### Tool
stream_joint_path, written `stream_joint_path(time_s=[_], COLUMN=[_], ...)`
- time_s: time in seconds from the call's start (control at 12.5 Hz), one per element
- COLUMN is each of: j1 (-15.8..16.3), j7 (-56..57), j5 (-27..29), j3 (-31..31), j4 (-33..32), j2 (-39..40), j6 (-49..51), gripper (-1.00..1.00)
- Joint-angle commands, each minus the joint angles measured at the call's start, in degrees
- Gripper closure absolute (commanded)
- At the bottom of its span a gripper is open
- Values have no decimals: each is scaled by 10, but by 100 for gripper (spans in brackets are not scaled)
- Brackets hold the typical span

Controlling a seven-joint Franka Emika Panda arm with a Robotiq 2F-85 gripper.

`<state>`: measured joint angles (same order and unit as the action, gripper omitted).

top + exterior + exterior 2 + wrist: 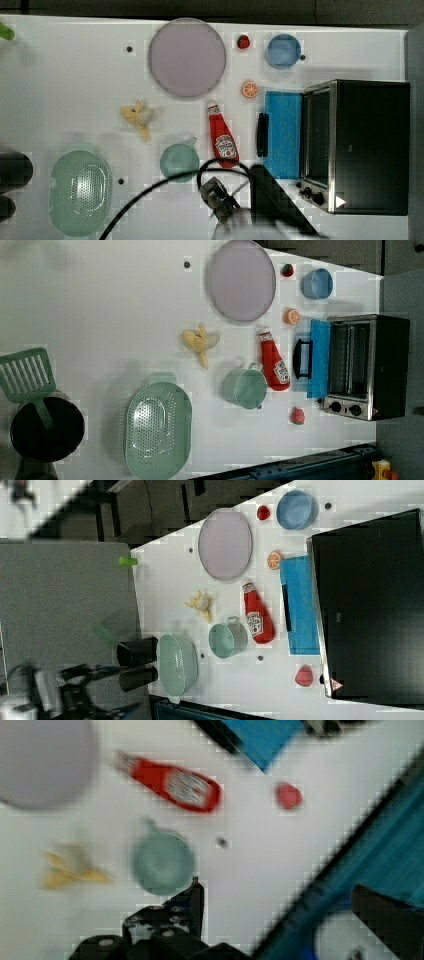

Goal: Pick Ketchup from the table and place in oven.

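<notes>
Claw (196,887) open above smooth red plastic Ketchup (176,783) bottle.

One Ketchup (222,135), one oven (367,145)

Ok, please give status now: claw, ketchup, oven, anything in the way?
Claw open, holding nothing. Ketchup bottle lying on table, untouched. Oven door down, open. Green cup sits beside bottle.

A grey floor (65,595) is seen beside the white worktop (165,580) on the right view's left, with dark furniture legs (107,515) standing on it further up. A dark strip (200,7) is seen along the top view's upper edge. Grey floor (400,290) is also seen at the left view's right. The scene is evenly lit.
</notes>
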<state>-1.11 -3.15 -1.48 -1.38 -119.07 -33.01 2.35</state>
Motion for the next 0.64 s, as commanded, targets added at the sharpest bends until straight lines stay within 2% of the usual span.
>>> stream_joint_path(time_s=[0.08,0.64], j1=[-3,-3], j7=[25,293], j5=[1,1], j3=[1,0], j4=[-2,-83], j2=[45,157], j6=[-44,-200], gripper=[-100,-100])
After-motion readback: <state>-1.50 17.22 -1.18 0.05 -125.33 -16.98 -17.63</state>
